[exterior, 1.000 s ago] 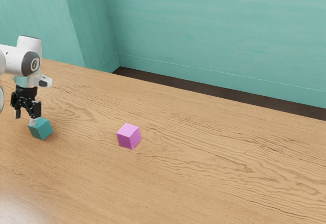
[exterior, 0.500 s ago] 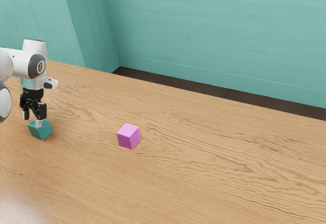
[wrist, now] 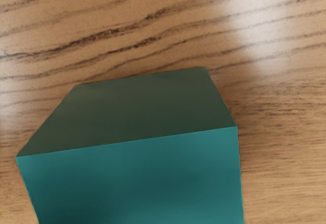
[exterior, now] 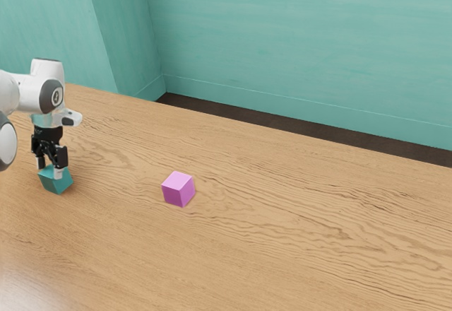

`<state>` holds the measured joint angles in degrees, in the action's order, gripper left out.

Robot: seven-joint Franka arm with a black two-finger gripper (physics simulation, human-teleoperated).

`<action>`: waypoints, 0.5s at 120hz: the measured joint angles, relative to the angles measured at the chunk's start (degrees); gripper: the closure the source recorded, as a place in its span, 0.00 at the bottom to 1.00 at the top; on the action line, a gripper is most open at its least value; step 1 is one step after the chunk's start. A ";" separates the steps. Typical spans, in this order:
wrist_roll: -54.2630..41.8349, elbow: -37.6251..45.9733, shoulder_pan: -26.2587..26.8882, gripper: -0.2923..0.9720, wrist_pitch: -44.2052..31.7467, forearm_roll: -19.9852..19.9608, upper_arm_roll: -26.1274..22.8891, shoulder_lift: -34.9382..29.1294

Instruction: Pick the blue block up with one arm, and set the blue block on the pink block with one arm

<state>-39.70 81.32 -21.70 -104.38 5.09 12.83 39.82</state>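
Teal walls are closing in a corner behind a broad wooden table [exterior: 282, 219]. Near the exterior view's left edge the blue block [exterior: 56, 182] is resting flat on the wood, well apart from the pink block [exterior: 178, 189] toward the middle. The gripper [exterior: 51, 168] is hanging straight down over the blue block, its fingers [exterior: 61, 160] appearing to stand apart, unclosed, with their tips at about the block's top edge, so nothing is being gripped yet. Through the wrist camera the block [wrist: 137, 158] is sitting just under the hand, turned so one flat face is facing it. It is looking like a small, rigid, light cube with smooth, possibly slippery sides. Pinching two opposite flat faces, low enough to reach their middle, is probably going to hold best, since a corner grip is likely to twist it.
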 joint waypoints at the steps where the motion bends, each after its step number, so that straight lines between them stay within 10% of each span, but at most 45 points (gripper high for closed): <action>1: -0.01 0.00 0.00 0.25 -0.06 -0.05 0.00 0.05; 60: -0.61 -1.02 -0.36 0.25 -0.91 -0.85 0.00 2.50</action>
<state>-40.31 80.29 -22.06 -105.29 4.24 12.83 42.32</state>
